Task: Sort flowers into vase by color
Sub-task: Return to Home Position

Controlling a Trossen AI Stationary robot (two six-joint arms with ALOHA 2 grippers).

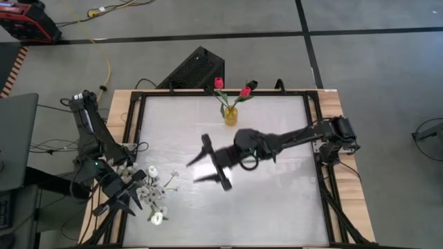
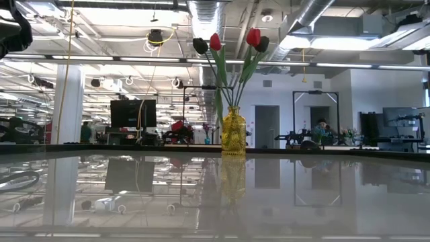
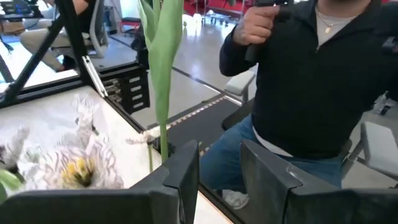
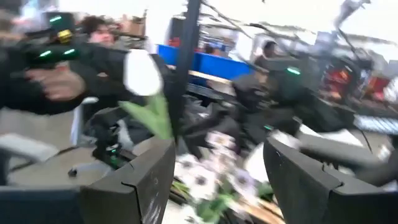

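Observation:
A yellow glass vase (image 1: 230, 115) (image 2: 233, 131) stands near the table's far edge with two red tulips (image 2: 215, 42) (image 2: 252, 36) in it. White flowers (image 1: 149, 190) (image 3: 78, 165) lie in a heap at the near left corner. One white tulip (image 1: 157, 218) (image 4: 143, 71) sticks up, and its green leaf (image 3: 165, 62) rises just beside my left gripper. My left gripper (image 1: 114, 207) (image 3: 221, 168) is open beside the heap and points at the near edge, with nothing between its fingers. My right gripper (image 1: 201, 166) (image 4: 217, 180) is partly open over mid-table and points left toward the heap.
A black box (image 1: 194, 69) sits just beyond the far edge, behind the vase. A person in a dark top (image 3: 311, 93) (image 4: 56, 74) sits close to the table's near left corner. Bare tabletop (image 1: 277, 200) lies to the right of and nearer than my right gripper.

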